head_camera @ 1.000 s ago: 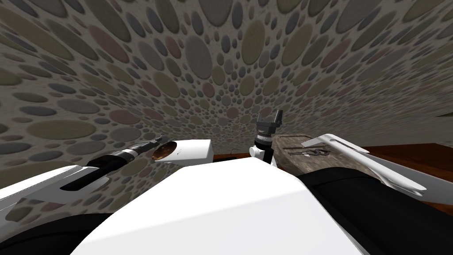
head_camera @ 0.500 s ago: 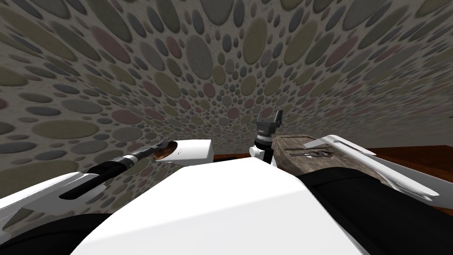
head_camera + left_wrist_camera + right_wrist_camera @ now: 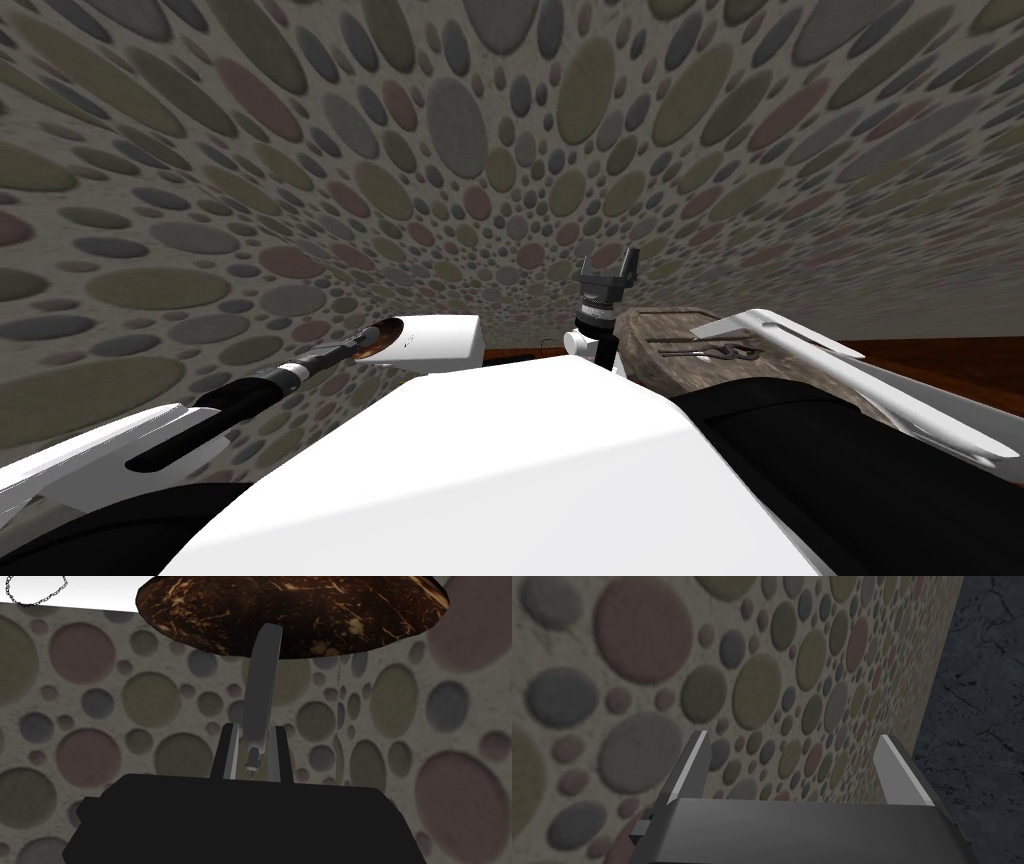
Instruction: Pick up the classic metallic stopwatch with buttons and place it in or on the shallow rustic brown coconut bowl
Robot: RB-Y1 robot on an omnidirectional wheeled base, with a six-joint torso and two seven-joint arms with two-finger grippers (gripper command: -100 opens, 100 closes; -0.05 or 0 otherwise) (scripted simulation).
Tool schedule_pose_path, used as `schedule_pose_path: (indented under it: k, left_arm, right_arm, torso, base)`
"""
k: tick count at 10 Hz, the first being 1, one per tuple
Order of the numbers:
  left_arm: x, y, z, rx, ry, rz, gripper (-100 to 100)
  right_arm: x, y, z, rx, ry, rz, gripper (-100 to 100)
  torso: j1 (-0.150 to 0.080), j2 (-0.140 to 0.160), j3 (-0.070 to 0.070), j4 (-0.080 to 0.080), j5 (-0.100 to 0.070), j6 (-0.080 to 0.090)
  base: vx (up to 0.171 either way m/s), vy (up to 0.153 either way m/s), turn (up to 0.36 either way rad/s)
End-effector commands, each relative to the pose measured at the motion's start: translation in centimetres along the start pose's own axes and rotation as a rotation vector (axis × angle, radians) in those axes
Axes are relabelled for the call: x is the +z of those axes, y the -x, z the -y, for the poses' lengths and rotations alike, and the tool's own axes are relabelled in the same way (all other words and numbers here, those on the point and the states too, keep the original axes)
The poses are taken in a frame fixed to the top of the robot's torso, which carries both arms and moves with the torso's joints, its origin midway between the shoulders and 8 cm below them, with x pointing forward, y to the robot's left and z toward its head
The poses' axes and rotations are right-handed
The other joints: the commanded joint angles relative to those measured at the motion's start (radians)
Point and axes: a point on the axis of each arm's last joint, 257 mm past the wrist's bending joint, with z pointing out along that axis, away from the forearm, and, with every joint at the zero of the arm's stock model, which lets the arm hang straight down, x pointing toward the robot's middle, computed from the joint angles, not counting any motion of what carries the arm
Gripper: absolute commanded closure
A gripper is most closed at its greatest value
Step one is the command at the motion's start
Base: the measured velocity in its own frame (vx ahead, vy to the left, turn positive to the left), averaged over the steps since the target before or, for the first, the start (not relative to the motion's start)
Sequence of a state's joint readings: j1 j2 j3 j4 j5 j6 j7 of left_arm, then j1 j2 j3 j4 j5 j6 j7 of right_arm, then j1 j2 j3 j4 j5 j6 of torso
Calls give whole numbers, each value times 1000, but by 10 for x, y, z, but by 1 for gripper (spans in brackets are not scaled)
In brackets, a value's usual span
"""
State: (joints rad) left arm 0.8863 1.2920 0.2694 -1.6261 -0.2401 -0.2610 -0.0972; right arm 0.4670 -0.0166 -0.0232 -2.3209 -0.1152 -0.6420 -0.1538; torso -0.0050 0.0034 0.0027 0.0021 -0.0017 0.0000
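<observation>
Left gripper [image 3: 255, 752] pinches the stopwatch [image 3: 262, 683], its two fingers pressed against the flat faces of the thin grey disc. The disc is seen edge-on and rises straight out from the gripper's body; its small crown [image 3: 253, 760] points back toward that body, between the fingers. The far edge of the stopwatch reaches the near rim of the bowl [image 3: 300, 606], a dark brown shell with pale streaks, and in the left wrist view overlaps that rim from below. Whether the two touch cannot be told.

The bowl stands at the left end of a white block [image 3: 440, 340], at its edge, and the left arm reaches in to it from the open side. A thin chain [image 3: 35, 591] lies on the white top, well apart from the bowl. A wall of coloured dots [image 3: 450, 130] backs the block closely, so open room lies only on the arm's side of the bowl.

Right gripper [image 3: 610, 260] is held upright, with its fingers spread wide and nothing between them, over the gap between the white block and a rough grey slab [image 3: 650, 330]. A dark metal piece [image 3: 715, 349] lies on the slab.
</observation>
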Motion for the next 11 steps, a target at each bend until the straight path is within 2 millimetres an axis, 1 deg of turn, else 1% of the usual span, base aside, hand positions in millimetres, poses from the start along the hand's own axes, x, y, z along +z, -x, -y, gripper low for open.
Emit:
schedule_pose_path:
  k: [1, 6, 7, 8, 9, 11]
  left_arm:
    - [0, 0, 1, 0, -1, 1, 100]
    - [0, 0, 1, 0, -1, 1, 100]
    - [-2, -6, -9, -26, 23, 1, 100]
    - [-3, -7, -11, -35, 30, 2, 100]
    - [-3, 1, -21, -67, 52, 34, 100]
    - [-3, 3, -22, -68, 53, 36, 100]
  right_arm:
    - [0, 0, 0, 0, 0, 0, 0]
    - [0, 0, 0, 0, 0, 0, 0]
    - [0, 0, 0, 0, 0, 0, 0]
    - [0, 0, 0, 0, 0, 0, 0]
    - [0, 0, 0, 0, 0, 0, 0]
    - [0, 0, 0, 0, 0, 0, 0]
  torso:
    - [0, 0, 0, 0, 0, 0]
    - [0, 0, 0, 0, 0, 0]
    - [0, 0, 0, 0, 0, 0]
    - [1, 5, 3, 1, 0, -2]
    - [2, 9, 5, 2, 0, -3]
    - [0, 2, 2, 1, 0, 0]
  base:
    - [6, 3, 18]
    - [-3, -2, -11]
    - [-90, 11, 65]
    - [-130, 15, 101]
    - [-36, 7, 34]
    - [0, 0, 0]
